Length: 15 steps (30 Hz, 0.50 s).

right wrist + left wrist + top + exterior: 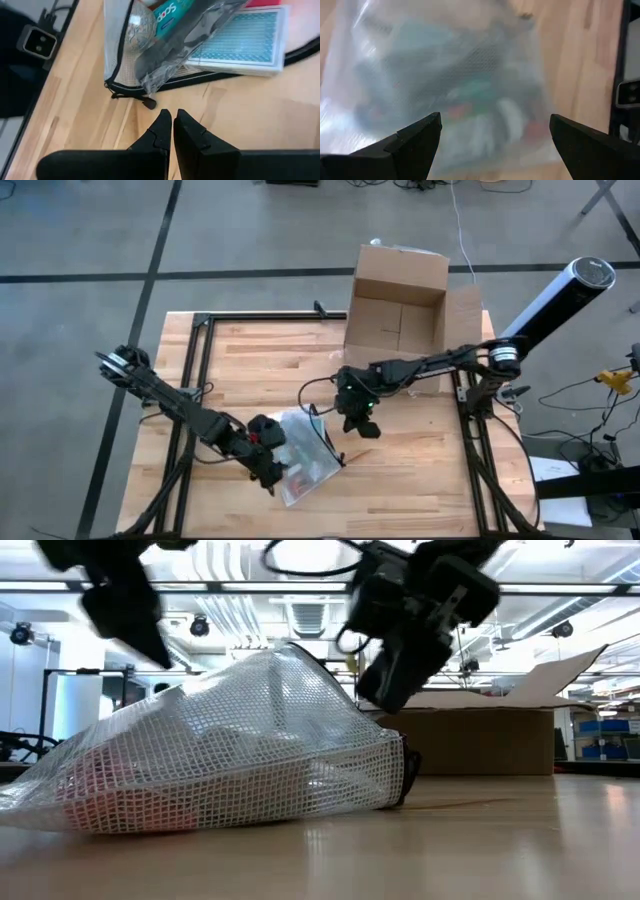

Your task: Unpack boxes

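The brown cardboard box (pixel 398 308) stands at the table's far right with its flaps open; the low view shows the box (pixel 480 738) behind the pouch. A translucent mesh zip pouch (pixel 305 445) with teal and red packets inside lies flat on the table's near middle. My left gripper (pixel 495 122) hovers open over the pouch (pixel 450 75), at its near left end (pixel 268 470). My right gripper (pixel 172 114) is shut and slants down over bare wood just beside the pouch's black zip end (pixel 125 92), between the pouch and the box (pixel 355 418).
Black frame rails (pixel 200 370) run along the table's left and right sides and its far edge. A black cable (pixel 310 385) loops beside the right gripper. A small reddish thing (pixel 362 452) lies inside the pouch.
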Tool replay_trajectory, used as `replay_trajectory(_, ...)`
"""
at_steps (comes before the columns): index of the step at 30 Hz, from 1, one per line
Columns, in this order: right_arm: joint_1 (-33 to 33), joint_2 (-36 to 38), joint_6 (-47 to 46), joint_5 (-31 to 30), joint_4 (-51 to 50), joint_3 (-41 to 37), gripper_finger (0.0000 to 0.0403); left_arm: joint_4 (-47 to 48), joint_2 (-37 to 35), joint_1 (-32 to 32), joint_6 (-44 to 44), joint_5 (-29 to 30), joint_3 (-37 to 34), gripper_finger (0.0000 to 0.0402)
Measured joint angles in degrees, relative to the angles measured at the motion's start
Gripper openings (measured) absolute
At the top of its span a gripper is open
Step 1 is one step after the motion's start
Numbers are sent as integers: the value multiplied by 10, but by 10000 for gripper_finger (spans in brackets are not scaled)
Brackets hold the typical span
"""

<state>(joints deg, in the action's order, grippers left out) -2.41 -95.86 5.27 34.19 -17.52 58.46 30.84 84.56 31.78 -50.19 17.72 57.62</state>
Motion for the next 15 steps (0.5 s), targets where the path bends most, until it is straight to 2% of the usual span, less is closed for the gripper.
replay_trajectory(5, 40, 63, -47, -2, 80, -90, 0, -3, 65, -3, 58, 4, 71, 353)
replay_trajectory(8, 75, 84, -68, -53, 104, -112, 0, -3, 84, -2, 74, 4, 86, 353)
replay_trajectory(11, 108, 82, -67, -95, 120, -115, 0, -10, 91, -2, 103, -3, 87, 353)
replay_trajectory(15, 132, 61, -73, -105, 152, -114, 0, -21, 91, -2, 147, -25, 80, 353)
